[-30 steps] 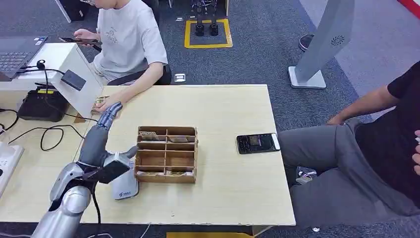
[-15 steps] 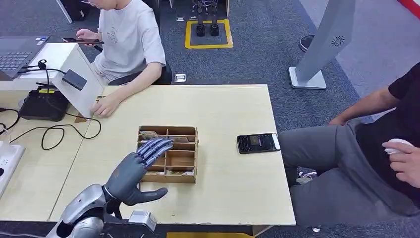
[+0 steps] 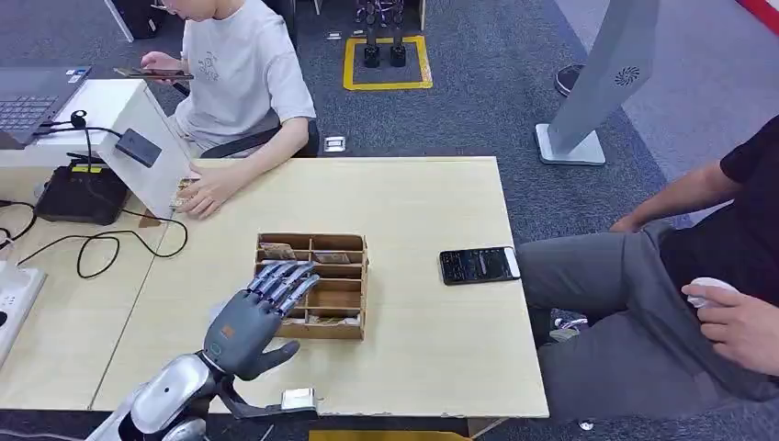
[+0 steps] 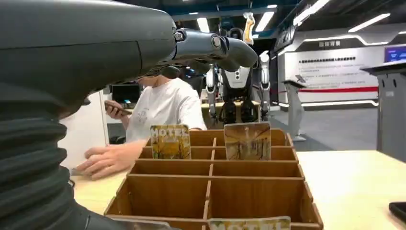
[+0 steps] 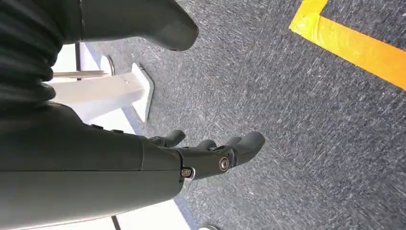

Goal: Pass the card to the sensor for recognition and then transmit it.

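The wooden card box stands mid-table with cards upright in its compartments. Two cards sit in the far row, and more stand along the near row. In the left wrist view a yellow hotel card and a brown card rise from the far row. My left hand hovers over the box's near-left corner, fingers spread, holding nothing. The black sensor is mounted on a slanted white stand at the far left. My right hand hangs over the carpet, fingers loosely bent and empty.
A seated person rests a hand on the table beside the sensor stand, over a card. A black phone lies to the right of the box. Cables and a black device crowd the left desk. Another person sits at the right edge.
My left hand has drawn back from beside the person's hand near the sensor stand to the near-left corner of the card box. It is empty throughout.
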Motion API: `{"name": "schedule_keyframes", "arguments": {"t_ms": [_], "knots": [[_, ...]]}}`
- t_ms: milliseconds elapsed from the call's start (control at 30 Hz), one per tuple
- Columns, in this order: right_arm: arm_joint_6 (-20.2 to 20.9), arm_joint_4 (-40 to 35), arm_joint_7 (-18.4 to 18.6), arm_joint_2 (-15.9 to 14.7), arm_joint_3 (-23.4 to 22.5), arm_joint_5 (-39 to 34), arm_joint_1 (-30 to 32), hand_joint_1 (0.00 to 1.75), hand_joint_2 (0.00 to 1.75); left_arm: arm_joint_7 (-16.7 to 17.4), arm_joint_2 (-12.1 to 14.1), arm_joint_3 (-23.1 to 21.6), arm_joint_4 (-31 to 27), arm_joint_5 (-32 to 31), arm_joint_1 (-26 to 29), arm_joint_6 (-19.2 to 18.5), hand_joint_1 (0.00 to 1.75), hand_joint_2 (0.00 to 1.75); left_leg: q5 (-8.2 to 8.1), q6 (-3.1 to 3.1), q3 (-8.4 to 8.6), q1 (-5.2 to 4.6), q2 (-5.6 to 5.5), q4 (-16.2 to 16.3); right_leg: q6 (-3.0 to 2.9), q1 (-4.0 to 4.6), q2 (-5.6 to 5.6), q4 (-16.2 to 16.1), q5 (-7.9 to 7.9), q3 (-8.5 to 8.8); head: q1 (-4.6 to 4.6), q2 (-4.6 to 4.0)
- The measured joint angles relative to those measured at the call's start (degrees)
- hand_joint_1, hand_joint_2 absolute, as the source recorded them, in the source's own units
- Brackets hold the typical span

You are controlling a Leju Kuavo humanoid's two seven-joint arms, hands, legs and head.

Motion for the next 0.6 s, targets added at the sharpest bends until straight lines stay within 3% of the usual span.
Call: {"name": "schedule_keyframes", "arguments": {"t_ms": [600], "knots": [[0.0,0.0,-0.37,0.0,-0.85,0.0,0.14,0.0,1.75,0.55,1.6,0.15,4.08,0.48,0.02,-0.28,0.0,1.75,0.0,0.0,0.0,0.0,0.0,0.0,0.0,0.0,0.0,0.0,0.0,0.0,0.0,0.0]]}}
